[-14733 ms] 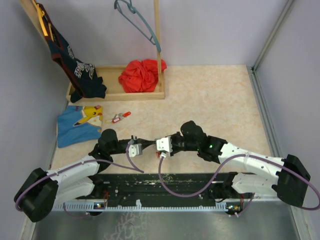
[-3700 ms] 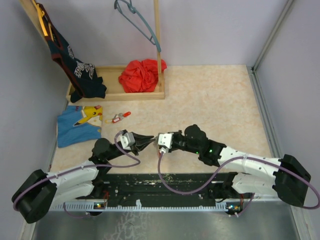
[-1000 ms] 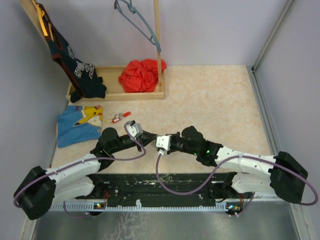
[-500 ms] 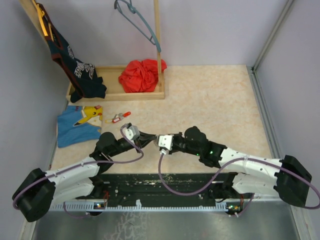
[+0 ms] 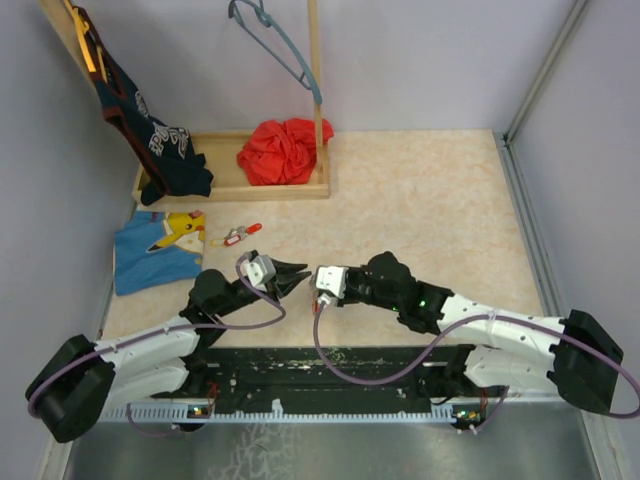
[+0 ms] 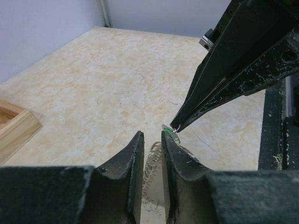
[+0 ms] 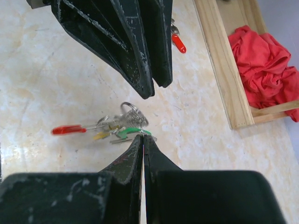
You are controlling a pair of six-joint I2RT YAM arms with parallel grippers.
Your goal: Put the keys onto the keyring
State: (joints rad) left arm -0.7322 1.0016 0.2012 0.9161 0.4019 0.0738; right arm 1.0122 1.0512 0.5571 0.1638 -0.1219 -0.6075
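Left wrist camera, nearest first: left gripper (image 6: 152,140) has its fingers a narrow gap apart. Grey chain of the keyring (image 6: 150,164) shows in that gap. We cannot tell whether the chain is pinched or only lies beyond the tips. From the right wrist view the tips look just short of the bunch.

Right gripper (image 6: 175,126) comes in from the right, closed to a fine point on the edge of the green key (image 6: 171,133). The grip is at the very tip, on very little metal.

Right wrist view: the green key sits against the keyring's wire loop, with a red tag (image 7: 70,129) and a yellowish piece (image 7: 100,136) trailing left. We cannot tell whether the bunch is off the table (image 6: 93,93).

Farther back and left, loose keys (image 5: 240,235) lie beside the blue cloth (image 5: 155,255). Beyond them is the wooden tray (image 5: 230,190) holding the red cloth (image 5: 280,150).

Risks, as we judge them:
- The green key could twist or pop out of so slight a pinch if it is pushed against the loop.
- If nothing braces the keyring, the loop may swing or slide away and the key will miss the opening.
- The two sets of fingertips are very close and could knock together.
- The chain may snag on the left fingers.
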